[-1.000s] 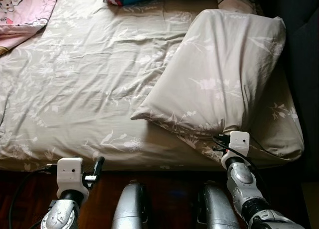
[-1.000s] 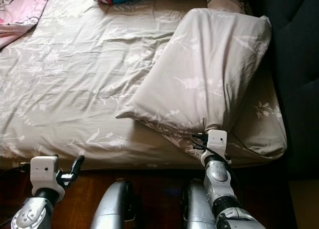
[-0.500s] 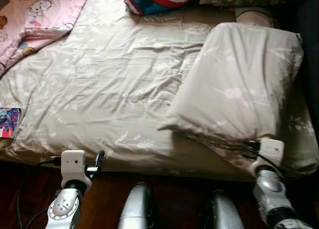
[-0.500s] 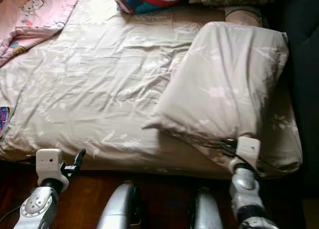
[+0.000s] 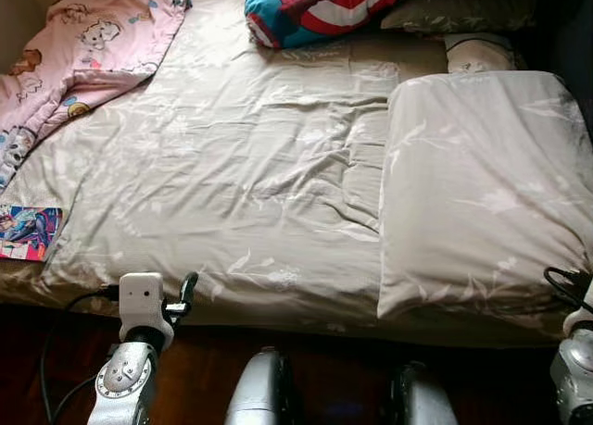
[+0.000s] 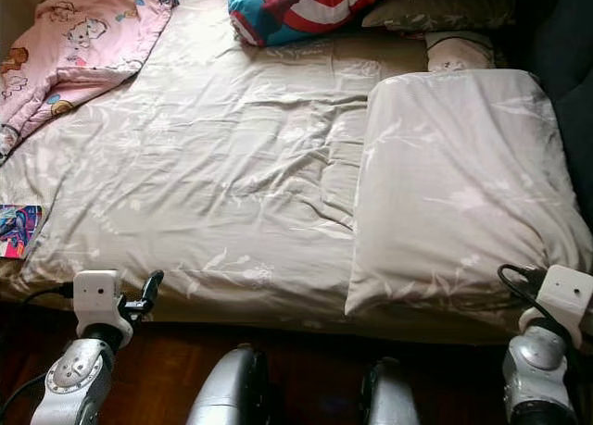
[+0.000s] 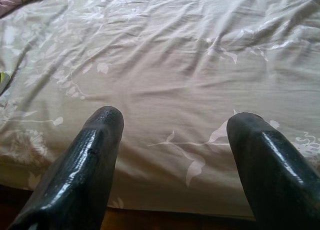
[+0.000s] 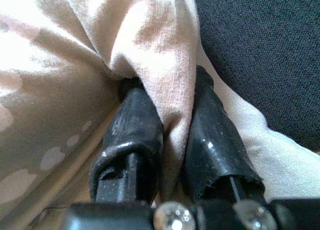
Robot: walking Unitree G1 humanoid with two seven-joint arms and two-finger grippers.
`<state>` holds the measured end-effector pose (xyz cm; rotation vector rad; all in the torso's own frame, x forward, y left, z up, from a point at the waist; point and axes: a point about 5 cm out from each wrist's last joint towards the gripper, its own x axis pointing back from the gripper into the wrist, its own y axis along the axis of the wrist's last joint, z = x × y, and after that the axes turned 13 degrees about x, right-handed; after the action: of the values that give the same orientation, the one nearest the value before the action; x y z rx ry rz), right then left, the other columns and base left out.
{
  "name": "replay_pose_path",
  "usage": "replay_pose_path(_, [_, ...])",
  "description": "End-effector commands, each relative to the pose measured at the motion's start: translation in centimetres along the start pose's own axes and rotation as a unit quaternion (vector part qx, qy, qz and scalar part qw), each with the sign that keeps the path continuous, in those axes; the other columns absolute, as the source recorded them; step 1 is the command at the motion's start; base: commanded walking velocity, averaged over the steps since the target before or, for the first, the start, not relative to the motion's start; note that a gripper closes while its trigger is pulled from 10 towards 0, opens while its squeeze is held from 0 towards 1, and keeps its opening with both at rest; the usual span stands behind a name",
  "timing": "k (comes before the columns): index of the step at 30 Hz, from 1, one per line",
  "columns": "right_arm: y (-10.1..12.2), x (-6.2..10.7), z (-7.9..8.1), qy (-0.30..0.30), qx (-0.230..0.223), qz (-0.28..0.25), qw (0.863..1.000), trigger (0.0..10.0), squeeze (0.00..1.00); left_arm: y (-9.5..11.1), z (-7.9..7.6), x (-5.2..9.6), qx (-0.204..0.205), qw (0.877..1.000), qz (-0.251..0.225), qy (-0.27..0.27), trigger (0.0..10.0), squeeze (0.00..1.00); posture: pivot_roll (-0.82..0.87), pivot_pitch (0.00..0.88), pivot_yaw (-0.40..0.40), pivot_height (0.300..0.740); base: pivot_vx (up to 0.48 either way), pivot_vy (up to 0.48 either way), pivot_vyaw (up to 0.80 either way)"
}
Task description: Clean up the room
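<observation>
Nearest me, at about 7 o'clock in the head view, the left end effector point(image 7: 170, 155) hovers at the foot edge of the bed point(image 5: 232, 184), its two black fingers point(image 7: 85, 165) spread wide with nothing between them, only the flowered sheet point(image 7: 165, 64) beyond. Over at 4 o'clock the right end effector point(image 8: 167, 135) has its fingers pinched tight on a fold at the near corner of the pillow point(image 5: 482, 193), the cloth bunched up between them.

The pillow lies flat along the right side of the bed, from roughly 4 o'clock up to 2 o'clock, its long edge against the dark headboard-like upholstery point(image 6: 570, 36). I'd judge it light, soft and floppy: held by one corner it will sag and swing, and the cover may slide on the filling, so the pinch holds cloth more than bulk. A second hold on the opposite near corner, around 5 o'clock, looks to me the steadier way to lift or shift it.

Farther off, a small bright book or card point(image 5: 28, 231) lies at the bed's left edge near 9 o'clock. Beyond that, a pink cartoon blanket point(image 5: 83, 45) is heaped at 10 o'clock, and a red, white and blue cushion point(image 5: 315, 4) sits at 12 o'clock beside another pillow point(image 6: 435, 8) at the far end.
</observation>
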<state>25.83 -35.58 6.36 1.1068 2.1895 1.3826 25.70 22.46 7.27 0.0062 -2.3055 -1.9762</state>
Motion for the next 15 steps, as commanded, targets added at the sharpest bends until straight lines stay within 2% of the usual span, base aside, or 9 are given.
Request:
replay_pose_path(1, [-0.7, -0.7, -3.3, -0.079, -0.009, 0.022, 0.997, 0.0, 0.00, -0.5, 1.1, 0.6, -0.017, 1.000, 0.013, 0.010, 10.0, 0.00, -0.04, 0.170, 0.104, 0.647, 0.000, 0.000, 0.00])
replay_pose_path(2, [-0.7, -0.7, -3.3, -0.081, -0.011, 0.022, 0.996, 4.9, 0.00, -0.6, 1.0, 0.6, -0.017, 1.000, 0.014, 0.009, 10.0, 0.00, -0.04, 0.170, 0.105, 0.647, 0.000, 0.000, 0.00])
replay_pose_path(4, [-0.6, -0.7, -3.3, -0.084, -0.013, 0.022, 0.996, 5.5, 0.00, -0.6, 1.0, 0.6, -0.017, 1.000, 0.015, 0.009, 10.0, 0.00, -0.04, 0.170, 0.107, 0.647, 0.000, 0.000, 0.00])
replay_pose_path(5, [-0.5, -0.7, -3.2, -0.081, -0.015, 0.020, 0.996, 10.0, 0.00, -0.6, 1.0, 0.6, -0.017, 1.000, 0.015, 0.008, 10.0, 0.00, -0.04, 0.169, 0.107, 0.647, 0.000, 0.000, 0.00])
replay_pose_path(10, [1.1, -0.7, -2.2, -0.057, -0.019, -0.024, 0.998, 10.0, 0.00, -0.7, 0.8, 0.4, -0.017, 1.000, 0.015, 0.005, 10.0, 0.00, -0.04, 0.166, 0.110, 0.647, 0.000, 0.000, 0.00])
replay_pose_path(11, [1.5, -0.8, -2.2, -0.056, -0.021, -0.037, 0.998, 10.0, 0.11, -0.8, 0.7, 0.3, -0.016, 1.000, 0.015, 0.005, 10.0, 0.00, -0.04, 0.162, 0.111, 0.647, 0.000, 0.000, 0.00])
replay_pose_path(12, [1.9, -0.8, -2.2, -0.057, -0.024, -0.048, 0.997, 10.0, 0.85, -0.8, 0.7, 0.3, -0.015, 1.000, 0.015, 0.004, 10.0, 0.00, -0.04, 0.162, 0.111, 0.647, 0.000, 0.000, 0.00])
replay_pose_path(13, [2.6, -0.8, -2.3, -0.064, -0.035, -0.065, 0.995, 10.0, 1.00, -0.9, 0.6, 0.2, -0.014, 1.000, 0.016, 0.003, 10.0, 0.00, -0.04, 0.162, 0.112, 0.647, 0.000, 0.000, 0.00])
replay_pose_path(15, [3.1, -0.9, -2.3, -0.068, -0.043, -0.076, 0.994, 10.0, 1.00, -1.0, 0.5, 0.2, -0.003, 1.000, 0.017, 0.006, 10.0, 0.00, -0.04, 0.155, 0.113, 0.647, 0.000, 0.000, 0.00])
